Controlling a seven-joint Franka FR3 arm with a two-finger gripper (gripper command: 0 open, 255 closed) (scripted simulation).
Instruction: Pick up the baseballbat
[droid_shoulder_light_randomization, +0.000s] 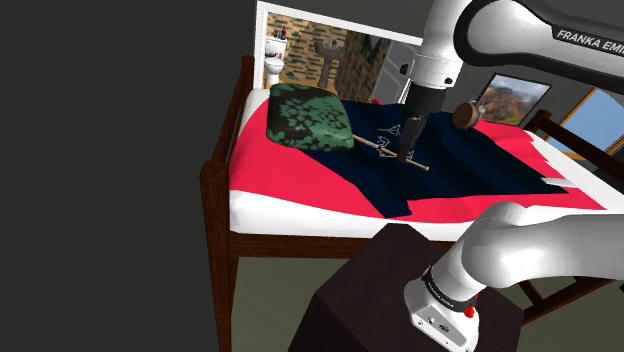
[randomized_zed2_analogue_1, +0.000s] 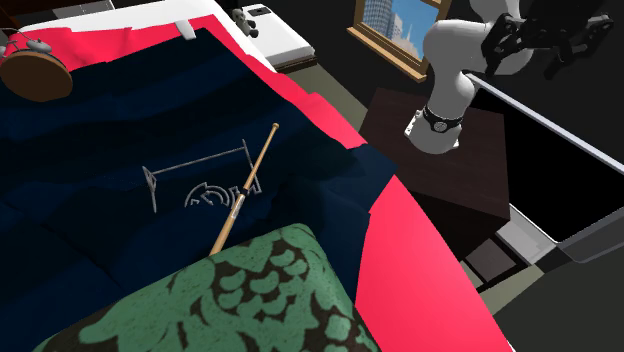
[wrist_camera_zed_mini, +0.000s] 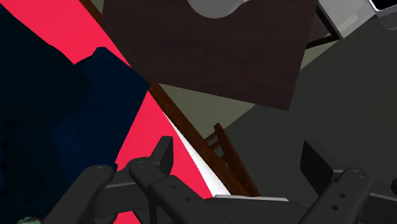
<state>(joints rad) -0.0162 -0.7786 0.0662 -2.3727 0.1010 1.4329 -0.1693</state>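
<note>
Right, you're working over a bed (droid_shoulder_light_randomization: 215, 200) with a dark wooden frame, a red sheet (droid_shoulder_light_randomization: 290, 178) and a navy blanket (droid_shoulder_light_randomization: 470, 160) spread across it. At the shoulder view's left a green patterned pillow (droid_shoulder_light_randomization: 305, 118) lies on the bedding. Just right of it you'll find the baseball bat (randomized_zed2_analogue_1: 245, 187), slim and tan, lying flat on the blanket with one end close to the pillow. Further right a brown round object (droid_shoulder_light_randomization: 465, 115) rests on the bed. On the far wall hang a framed picture (droid_shoulder_light_randomization: 515, 95) and, at the right edge, a window (droid_shoulder_light_randomization: 600, 118). The dark box stand (droid_shoulder_light_randomization: 370, 300) sits just beside the bed's near side. Your arm stands up from it and bends over. In the second exterior view the gripper (wrist_camera_zed_mini: 237, 147) hangs high near the stand, well apart from the bat. Its fingers stand wide apart with nothing between them; past them you see the bed's edge and the grey-green floor (wrist_camera_zed_mini: 331, 95).
</note>
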